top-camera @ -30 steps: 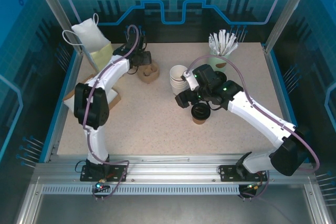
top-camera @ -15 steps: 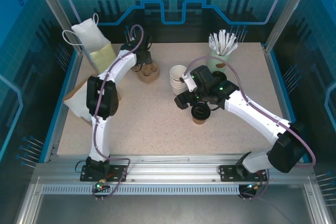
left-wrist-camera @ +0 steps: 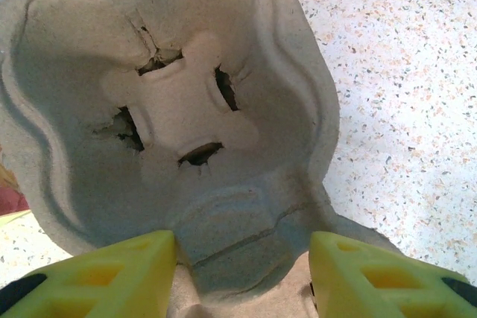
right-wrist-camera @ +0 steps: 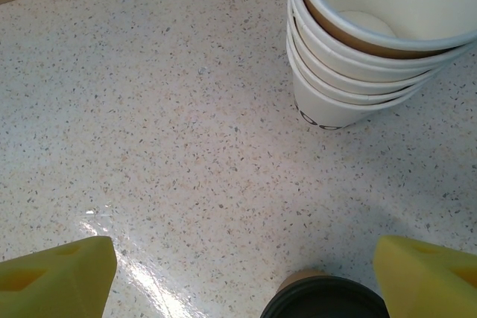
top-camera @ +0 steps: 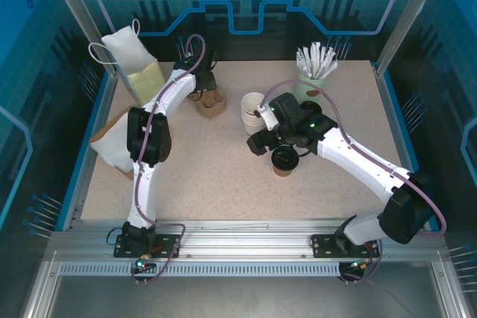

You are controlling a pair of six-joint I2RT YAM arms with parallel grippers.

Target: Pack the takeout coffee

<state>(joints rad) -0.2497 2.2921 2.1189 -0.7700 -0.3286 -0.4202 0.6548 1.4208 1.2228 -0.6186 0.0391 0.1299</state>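
The takeout coffee (top-camera: 284,160), a brown paper cup with a black lid, stands mid-table. In the right wrist view its lid (right-wrist-camera: 322,306) sits at the bottom edge between the fingers. My right gripper (top-camera: 274,148) (right-wrist-camera: 242,266) hovers over it, open wide, touching nothing. A moulded pulp cup carrier (top-camera: 212,103) (left-wrist-camera: 171,109) lies at the back of the table, empty. My left gripper (top-camera: 203,93) (left-wrist-camera: 242,269) has its yellow fingers (left-wrist-camera: 112,273) part open on either side of the carrier's near ridge, not yet closed on it.
A stack of white paper cups (top-camera: 253,113) (right-wrist-camera: 365,57) stands just behind the coffee. A green cup of stirrers (top-camera: 316,71) is at the back right. A white handled bag (top-camera: 128,53) leans at the back left, above flat brown and white packaging (top-camera: 110,143).
My left arm's elbow has swung up and right while its gripper pushed in on the carrier and its fingers narrowed a little. The right arm and the coffee have stayed put.
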